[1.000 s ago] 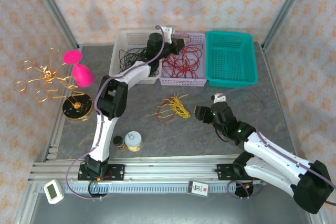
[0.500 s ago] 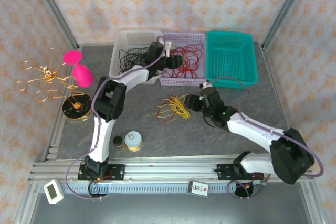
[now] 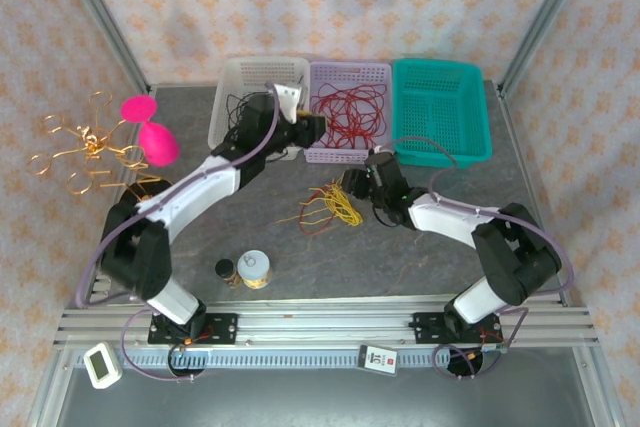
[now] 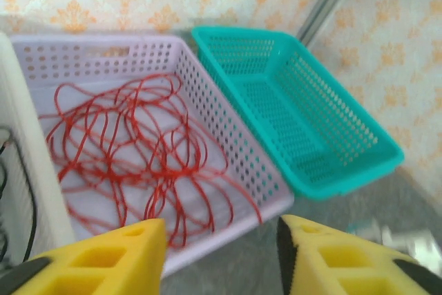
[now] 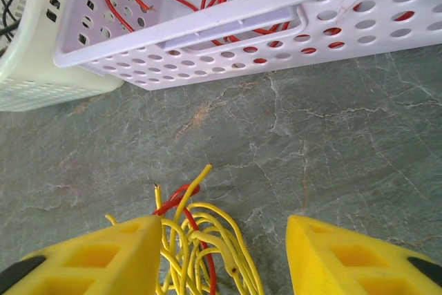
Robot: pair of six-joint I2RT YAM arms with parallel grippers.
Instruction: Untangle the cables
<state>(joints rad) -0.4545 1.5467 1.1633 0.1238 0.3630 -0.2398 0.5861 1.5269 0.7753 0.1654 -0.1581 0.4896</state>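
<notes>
The cables (image 3: 330, 205) are a small loose bundle, mostly yellow with a red strand, lying on the grey table in front of the baskets. My right gripper (image 3: 350, 187) is at the bundle's right edge. In the right wrist view it (image 5: 224, 229) is open, straddling the cables (image 5: 200, 246), which lie near its left finger and are not pinched. My left gripper (image 3: 310, 127) hovers at the lilac basket's (image 3: 350, 72) front left corner. In the left wrist view it (image 4: 221, 229) is open with nothing between its fingers.
Three baskets line the back: white (image 3: 235, 82) with black cables, lilac with red cables (image 3: 345, 112), and teal (image 3: 436, 66). A gold wire ornament (image 3: 80, 152), a pink object (image 3: 150, 127) and a round disc (image 3: 148, 202) stand at left. Two small jars (image 3: 255, 269) sit near the front.
My left gripper drew back out of the baskets toward the lilac basket's front and opened. My right arm reached forward and left to the cables, its jaws narrowing a little.
</notes>
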